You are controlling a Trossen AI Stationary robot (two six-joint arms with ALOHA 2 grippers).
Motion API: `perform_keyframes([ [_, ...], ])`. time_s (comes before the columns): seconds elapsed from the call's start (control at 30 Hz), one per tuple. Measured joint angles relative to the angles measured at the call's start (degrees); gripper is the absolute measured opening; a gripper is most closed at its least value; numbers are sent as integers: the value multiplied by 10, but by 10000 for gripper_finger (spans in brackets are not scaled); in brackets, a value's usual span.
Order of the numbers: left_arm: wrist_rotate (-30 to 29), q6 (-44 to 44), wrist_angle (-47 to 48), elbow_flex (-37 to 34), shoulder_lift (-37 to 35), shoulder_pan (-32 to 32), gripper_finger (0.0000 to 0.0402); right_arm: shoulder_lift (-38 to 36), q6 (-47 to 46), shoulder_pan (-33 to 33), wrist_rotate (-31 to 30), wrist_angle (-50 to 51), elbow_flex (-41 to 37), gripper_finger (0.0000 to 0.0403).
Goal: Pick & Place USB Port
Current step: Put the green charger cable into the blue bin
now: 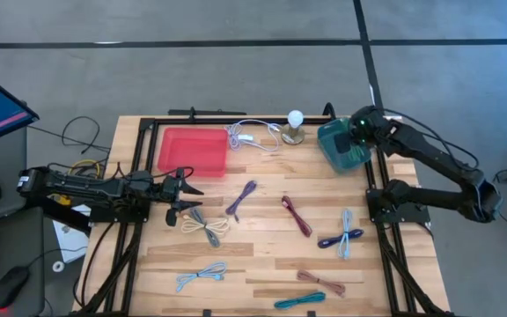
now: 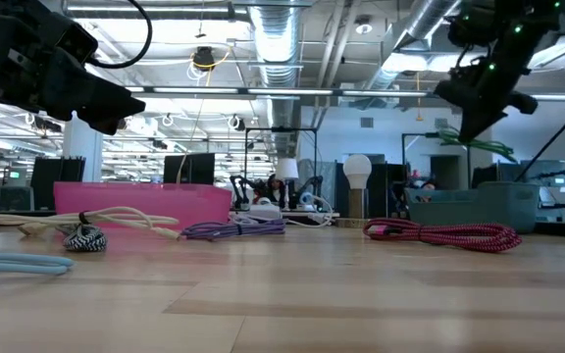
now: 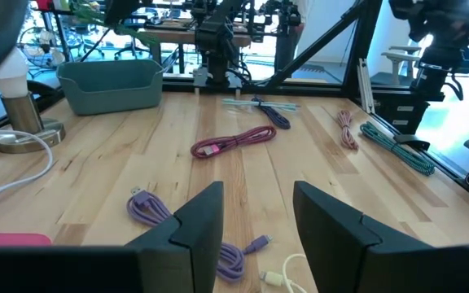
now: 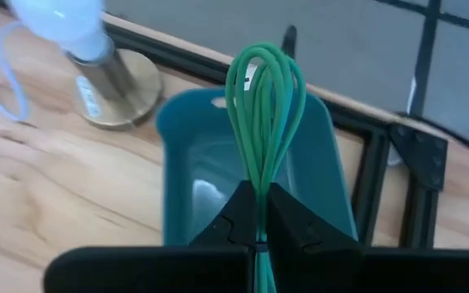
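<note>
I count nine cable bundles loose on the table (image 1: 262, 264), plus a tenth, the green cable (image 4: 263, 122), pinched in the right gripper (image 4: 260, 213). Two bins: one red (image 1: 192, 150), one teal (image 1: 341, 151). One bulb lamp (image 1: 295, 126).

Right end effector (image 1: 356, 132) above teal bin (image 1: 341, 148).

Pale wooden table (image 1: 262, 255) with smooth planks; glossy teal plastic bin (image 4: 243, 175); brassy metal lamp base (image 4: 116, 98); matt black gripper fingers (image 3: 198, 224).
</note>
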State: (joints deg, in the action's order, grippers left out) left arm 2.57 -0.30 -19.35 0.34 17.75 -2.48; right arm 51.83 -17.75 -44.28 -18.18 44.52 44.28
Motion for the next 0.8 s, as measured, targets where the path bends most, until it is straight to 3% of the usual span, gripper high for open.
perform_keyframes([
  [0.27,0,0,0,0,0,0,149,36,-17,-9,0,-35,-37,0],
  [0.8,0,0,0,0,0,0,149,194,-18,-8,-1,-106,-48,0],
])
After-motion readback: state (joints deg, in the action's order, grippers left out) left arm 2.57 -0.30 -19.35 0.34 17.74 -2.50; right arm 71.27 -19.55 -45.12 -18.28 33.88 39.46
